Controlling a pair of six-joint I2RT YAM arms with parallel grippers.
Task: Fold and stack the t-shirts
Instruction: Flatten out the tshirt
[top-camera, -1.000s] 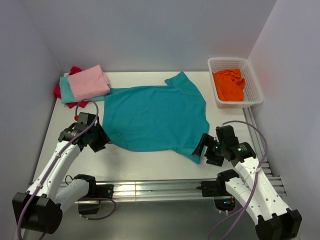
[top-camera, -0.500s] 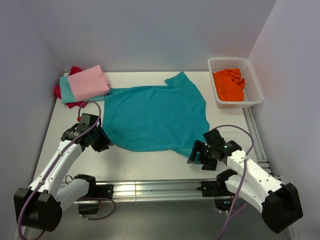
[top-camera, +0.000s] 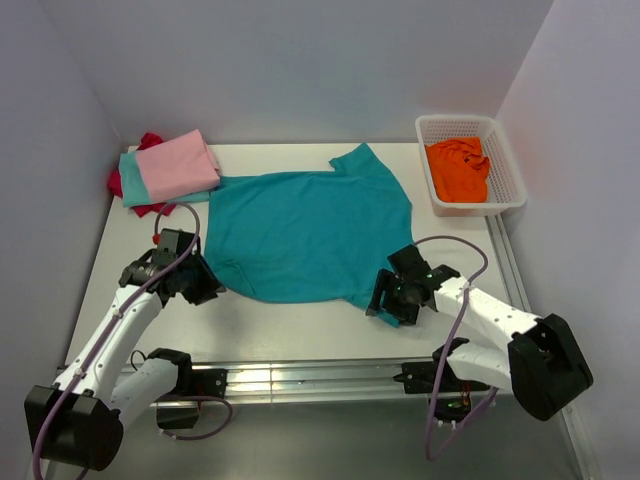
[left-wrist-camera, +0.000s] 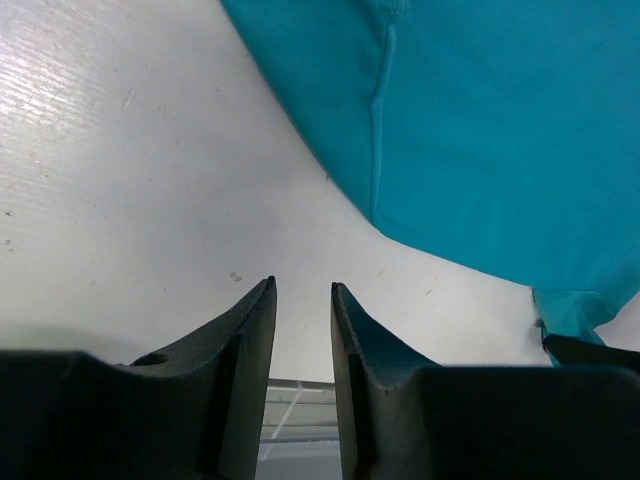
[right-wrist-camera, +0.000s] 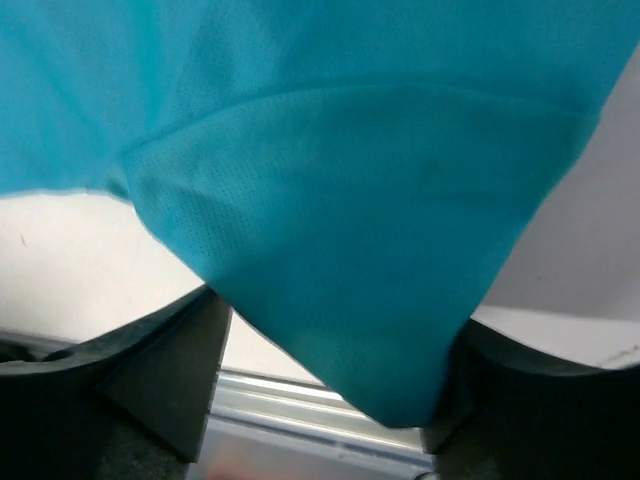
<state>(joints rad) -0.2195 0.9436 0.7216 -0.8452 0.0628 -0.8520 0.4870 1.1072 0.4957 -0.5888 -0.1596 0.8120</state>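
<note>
The right gripper (right-wrist-camera: 338, 320) stands spread wide around the teal shirt (top-camera: 310, 230) at its near sleeve. The left gripper (left-wrist-camera: 303, 290), narrowly parted and empty, hovers over the worktop (left-wrist-camera: 120, 180) beside the shirt's edge.

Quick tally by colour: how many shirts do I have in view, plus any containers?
Teal spread t-shirt: 1
Pink folded t-shirt: 1
Light aqua folded t-shirt: 1
Red t-shirt: 1
Orange crumpled t-shirt: 1
White plastic mesh basket: 1
Total: 6 things, 5 of them shirts.
</note>
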